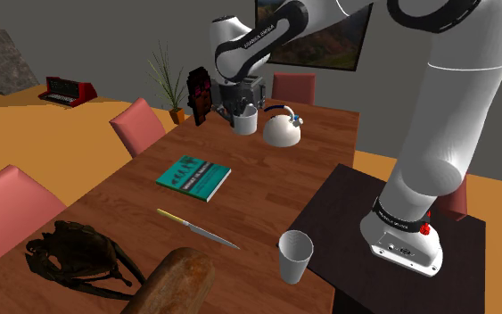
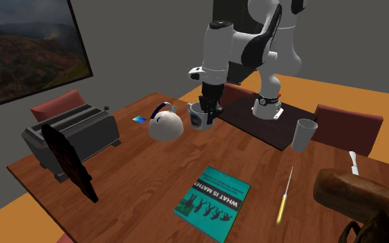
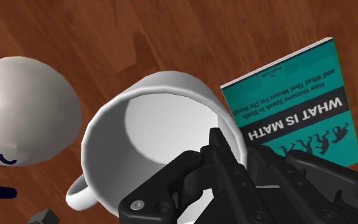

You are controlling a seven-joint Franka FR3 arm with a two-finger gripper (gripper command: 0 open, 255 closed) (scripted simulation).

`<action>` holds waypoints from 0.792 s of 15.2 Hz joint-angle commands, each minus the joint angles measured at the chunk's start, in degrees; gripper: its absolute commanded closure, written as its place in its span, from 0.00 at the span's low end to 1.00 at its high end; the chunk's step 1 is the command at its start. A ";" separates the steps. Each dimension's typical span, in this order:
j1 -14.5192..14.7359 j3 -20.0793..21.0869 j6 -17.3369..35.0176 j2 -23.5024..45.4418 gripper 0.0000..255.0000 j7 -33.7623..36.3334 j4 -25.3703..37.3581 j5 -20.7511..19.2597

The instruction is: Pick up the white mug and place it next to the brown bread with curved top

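While clasped, round white mug [image 3: 147, 121]

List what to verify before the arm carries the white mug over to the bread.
1. Grip: the gripper clasps the white mug by its rim, one finger inside. Ok.
2. Mug lifted off the table: cannot tell.
3. Clearance from the white kettle: close beside the mug but apart. Ok.
4. Route to the bread: the teal book and knife lie flat. Ok.
5. Landing spot: bare table between the bread and the grey cup. Ok.
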 commanded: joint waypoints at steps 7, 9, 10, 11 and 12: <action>4.93 4.26 1.91 -8.61 1.00 9.35 -11.04 0.13; 6.18 5.55 2.12 -10.48 1.00 11.73 -13.26 0.41; 6.82 6.21 2.19 -11.36 1.00 12.94 -14.27 0.58; 7.47 6.90 2.24 -12.20 1.00 14.16 -15.21 0.77; 8.12 7.61 2.27 -12.99 1.00 15.39 -16.09 0.98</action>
